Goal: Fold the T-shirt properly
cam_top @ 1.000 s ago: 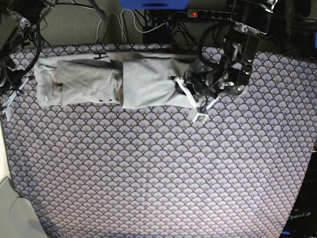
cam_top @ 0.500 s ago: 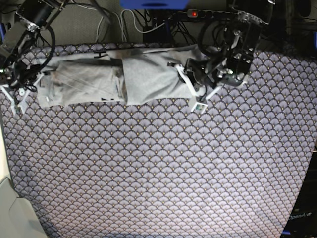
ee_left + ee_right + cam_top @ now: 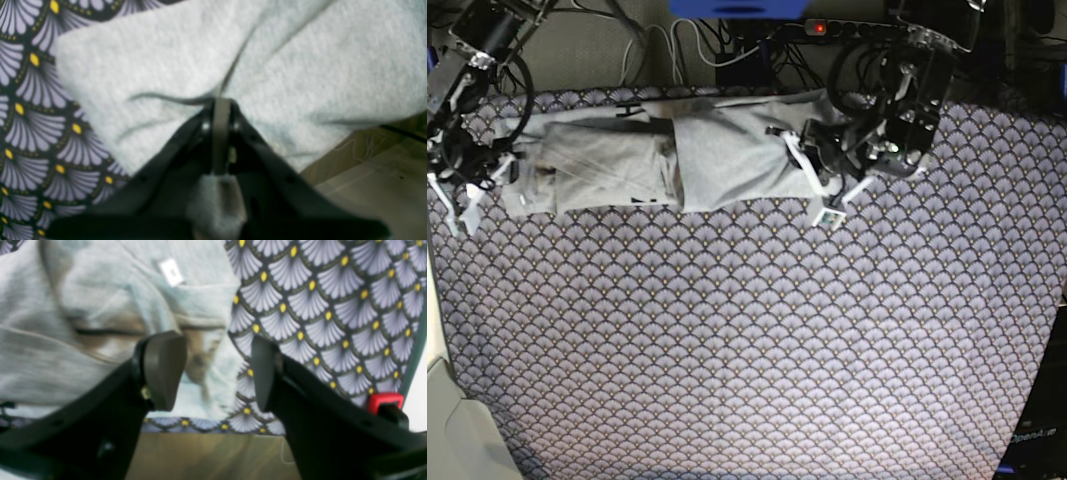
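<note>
Left fingers [image 3: 221, 106] clenched on the T-shirt [image 3: 657, 160], right fingers [image 3: 213, 373] released beside it; fan-patterned tablecloth [image 3: 747, 350] covers the worktop, cables [image 3: 677, 45] behind.

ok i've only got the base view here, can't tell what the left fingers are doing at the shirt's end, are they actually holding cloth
Observer: Yes. In the left wrist view the left gripper is shut on a pinched ridge of the T-shirt.
Operator: and the right one, same
Observer: No. In the right wrist view the right gripper is open, with the shirt's edge lying between the fingers, not clamped.
Operator: anything on the cloth near it
Observer: A small white tag shows on the shirt beyond the fingertips, beside the fan-patterned tablecloth.
</note>
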`<state>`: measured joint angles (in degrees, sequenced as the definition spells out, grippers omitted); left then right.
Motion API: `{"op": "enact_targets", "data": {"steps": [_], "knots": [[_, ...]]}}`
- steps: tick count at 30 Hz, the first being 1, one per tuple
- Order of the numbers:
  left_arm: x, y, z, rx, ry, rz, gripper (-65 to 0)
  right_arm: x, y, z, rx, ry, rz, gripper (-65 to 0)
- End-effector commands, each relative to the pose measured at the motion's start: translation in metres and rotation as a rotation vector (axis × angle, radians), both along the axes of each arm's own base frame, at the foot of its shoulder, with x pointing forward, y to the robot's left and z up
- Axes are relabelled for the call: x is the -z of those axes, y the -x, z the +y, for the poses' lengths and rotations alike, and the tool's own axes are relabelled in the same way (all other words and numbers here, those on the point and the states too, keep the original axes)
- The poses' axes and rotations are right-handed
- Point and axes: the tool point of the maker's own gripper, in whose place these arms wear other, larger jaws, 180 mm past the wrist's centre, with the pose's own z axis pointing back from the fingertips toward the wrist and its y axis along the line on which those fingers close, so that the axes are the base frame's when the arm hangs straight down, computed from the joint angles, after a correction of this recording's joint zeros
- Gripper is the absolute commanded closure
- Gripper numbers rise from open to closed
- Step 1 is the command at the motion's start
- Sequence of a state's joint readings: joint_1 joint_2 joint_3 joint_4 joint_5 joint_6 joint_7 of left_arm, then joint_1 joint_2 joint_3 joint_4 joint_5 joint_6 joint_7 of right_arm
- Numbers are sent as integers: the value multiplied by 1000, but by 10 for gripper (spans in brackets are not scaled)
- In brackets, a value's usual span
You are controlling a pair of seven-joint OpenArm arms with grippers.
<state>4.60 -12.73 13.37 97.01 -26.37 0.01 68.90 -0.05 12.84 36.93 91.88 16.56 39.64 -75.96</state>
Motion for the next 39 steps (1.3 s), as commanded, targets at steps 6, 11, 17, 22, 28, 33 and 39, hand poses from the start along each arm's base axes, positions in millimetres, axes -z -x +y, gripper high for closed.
{"op": "enact_targets", "data": {"steps": [6, 11, 17, 22, 28, 33, 39], "knots": [[-6, -6, 3, 1, -8, -20, -3, 8, -5, -18, 24, -27, 23, -360], [-5, -6, 3, 0, -8, -20, -3, 5, -11, -18, 24, -29, 9, -360], [-7, -6, 2, 3, -8, -21, -3, 2, -14, -22, 21, -17, 5, -360], [-7, -6, 2, 3, -8, -21, -3, -2, -17, -24, 25, -13, -5, -361], [-7, -6, 2, 3, -8, -21, -3, -5, -17, -29, 27, -2, -7, -361], [-7, -5, 2, 3, -8, -20, -3, -6, -18, -30, 27, -1, -9, -361], [-7, -5, 2, 3, -8, -20, -3, -8, -18, -35, 30, 12, -11, -361]]}}
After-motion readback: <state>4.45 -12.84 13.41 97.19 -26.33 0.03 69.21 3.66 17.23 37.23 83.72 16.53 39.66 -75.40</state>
